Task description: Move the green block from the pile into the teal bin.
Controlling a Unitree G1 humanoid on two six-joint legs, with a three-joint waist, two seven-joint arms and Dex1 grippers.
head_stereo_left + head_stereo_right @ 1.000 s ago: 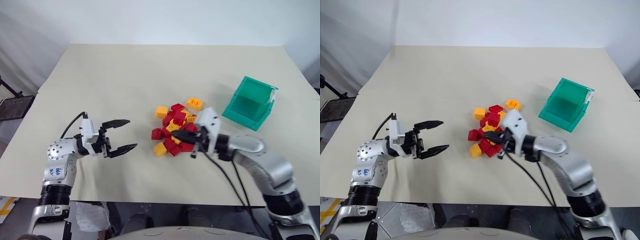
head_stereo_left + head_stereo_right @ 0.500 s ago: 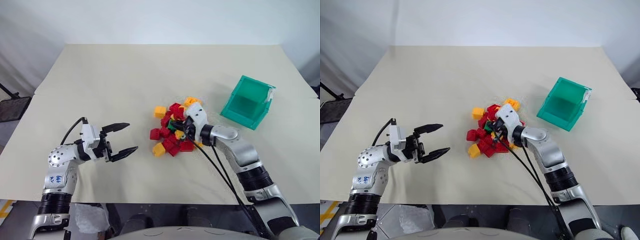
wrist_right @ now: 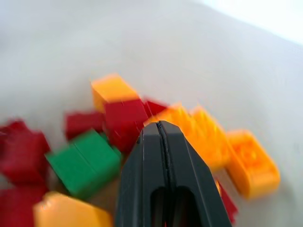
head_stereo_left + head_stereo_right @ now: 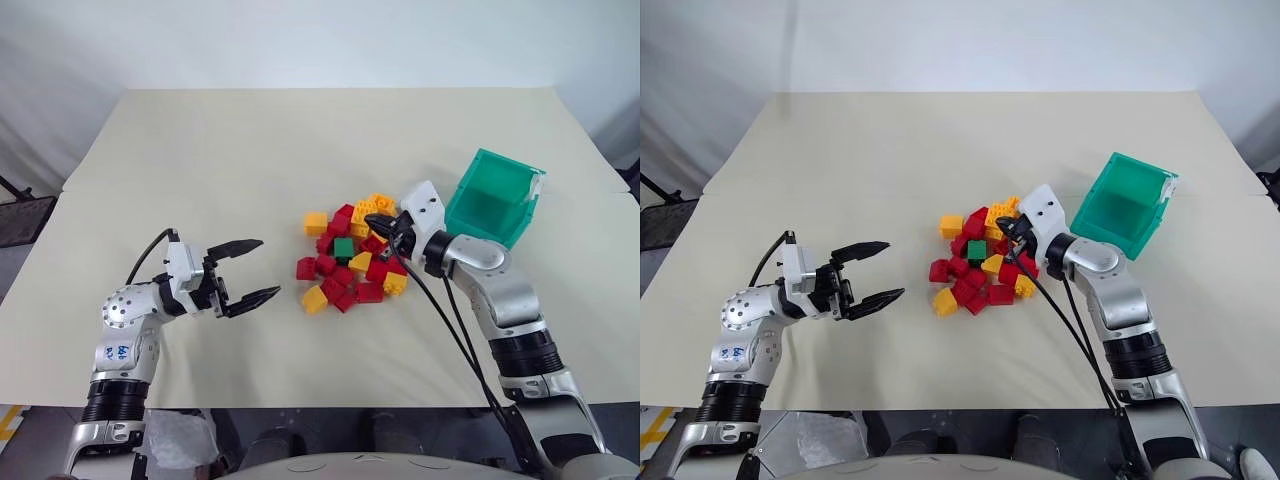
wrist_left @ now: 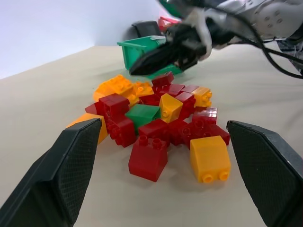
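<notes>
The right gripper (image 4: 377,219) has its two black fingers pressed together, holding nothing. It hovers over the far right part of the pile (image 4: 349,259), pointing toward the robot's left. In the right wrist view the closed fingers (image 3: 163,165) reach over a mix of bricks, with the green block (image 3: 85,162) lying just beside them, apart from the fingertips.

The green block (image 4: 344,248) sits near the middle of the pile, exposed on top, with red bricks touching it on several sides and a yellow-orange brick (image 4: 361,262) just beside it on the near side. It is not held by either gripper. In the left wrist view it (image 5: 143,115) appears as a tilted dark-green piece among the red ones.

The pile is a loose heap of small studded bricks, mostly red and yellow-orange, spread on a pale beige surface (image 4: 250,150). A single yellow-orange brick (image 4: 316,222) lies at the far left edge of the heap, and another (image 4: 315,298) at the near left edge.

The teal bin (image 4: 492,198) stands to the right of the pile, just behind the right wrist, tilted, with its open top facing the camera and a white label tab (image 4: 545,187) at its far right corner. No brick can be seen inside it.

The left gripper (image 4: 256,268) is well apart from the pile on the left, its two black fingers spread wide and empty, pointing toward the bricks.
</notes>
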